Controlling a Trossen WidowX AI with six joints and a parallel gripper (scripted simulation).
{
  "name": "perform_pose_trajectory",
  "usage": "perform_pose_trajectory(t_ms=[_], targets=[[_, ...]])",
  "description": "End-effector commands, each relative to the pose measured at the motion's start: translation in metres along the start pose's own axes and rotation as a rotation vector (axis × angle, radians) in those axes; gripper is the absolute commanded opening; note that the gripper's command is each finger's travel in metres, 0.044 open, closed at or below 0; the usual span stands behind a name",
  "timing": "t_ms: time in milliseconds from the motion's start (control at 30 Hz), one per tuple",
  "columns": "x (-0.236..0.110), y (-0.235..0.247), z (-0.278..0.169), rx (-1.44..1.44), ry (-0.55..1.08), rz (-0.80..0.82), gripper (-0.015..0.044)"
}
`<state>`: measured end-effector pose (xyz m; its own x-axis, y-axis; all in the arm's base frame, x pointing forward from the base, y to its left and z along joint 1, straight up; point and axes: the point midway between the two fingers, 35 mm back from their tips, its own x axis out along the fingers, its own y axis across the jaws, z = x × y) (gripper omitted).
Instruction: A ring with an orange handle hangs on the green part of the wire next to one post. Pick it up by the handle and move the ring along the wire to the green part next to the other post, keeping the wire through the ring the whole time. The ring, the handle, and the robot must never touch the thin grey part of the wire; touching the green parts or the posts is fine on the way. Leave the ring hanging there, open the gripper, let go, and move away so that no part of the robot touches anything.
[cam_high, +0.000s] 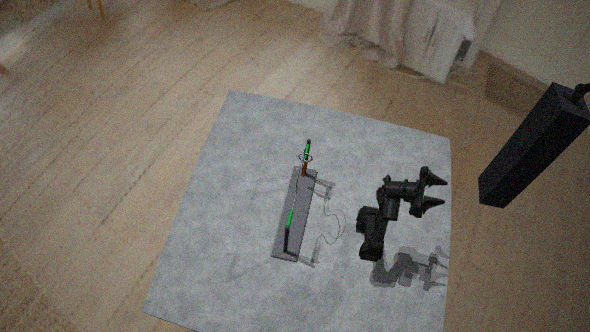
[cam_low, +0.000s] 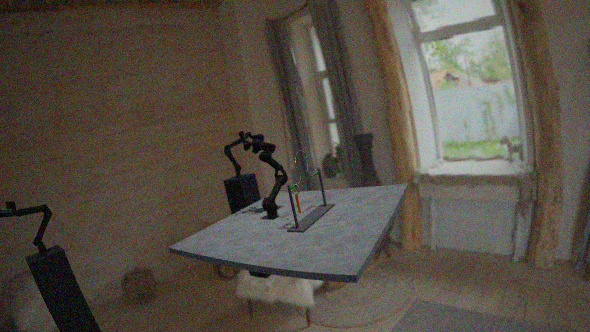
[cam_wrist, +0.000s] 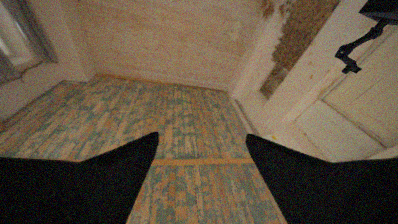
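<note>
The ring (cam_high: 304, 157) with its orange handle (cam_high: 303, 168) (cam_low: 298, 203) hangs on the green wire part (cam_high: 307, 149) (cam_low: 291, 186) next to the far post in the top view. The other green part (cam_high: 290, 217) (cam_low: 316, 172) is by the near post. The thin grey wire (cam_low: 300, 156) arches between them above the grey base (cam_high: 300, 220) (cam_low: 312, 217). My gripper (cam_high: 444, 192) (cam_low: 245, 136) (cam_wrist: 203, 137) is open and empty. It is raised well to the right of the fixture, points away from it and touches nothing. The wrist view shows floor, wall and another black robot arm.
The fixture and my arm's base (cam_high: 372, 240) stand on a grey table (cam_high: 240, 150) (cam_low: 325, 250). A tall black box (cam_high: 530, 150) (cam_low: 242, 192) with a thin stand stands off the table's edge beyond my gripper. Another black box (cam_low: 57, 290) stands at the lower left.
</note>
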<state>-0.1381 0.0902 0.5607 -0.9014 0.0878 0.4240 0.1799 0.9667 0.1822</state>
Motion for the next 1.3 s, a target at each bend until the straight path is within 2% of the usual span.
perform_pose_trajectory(t_ms=[0, 267, 500, 733, 1000, 1267], targets=[[0.0, -0.002, -0.002, -0.009, 0.007, 0.0, 0.0374], [-0.028, -0.104, -0.06, -0.368, 0.346, 0.011, 0.0164], [-0.087, -0.206, -0.09, -0.656, 0.714, 0.033, 0.016], [-0.172, -0.298, -0.09, -0.861, 1.118, 0.075, 0.016], [-0.284, -0.37, -0.049, -0.955, 1.596, 0.148, 0.016], [-0.394, -0.395, 0.025, -0.871, 2.065, 0.242, 0.016]])
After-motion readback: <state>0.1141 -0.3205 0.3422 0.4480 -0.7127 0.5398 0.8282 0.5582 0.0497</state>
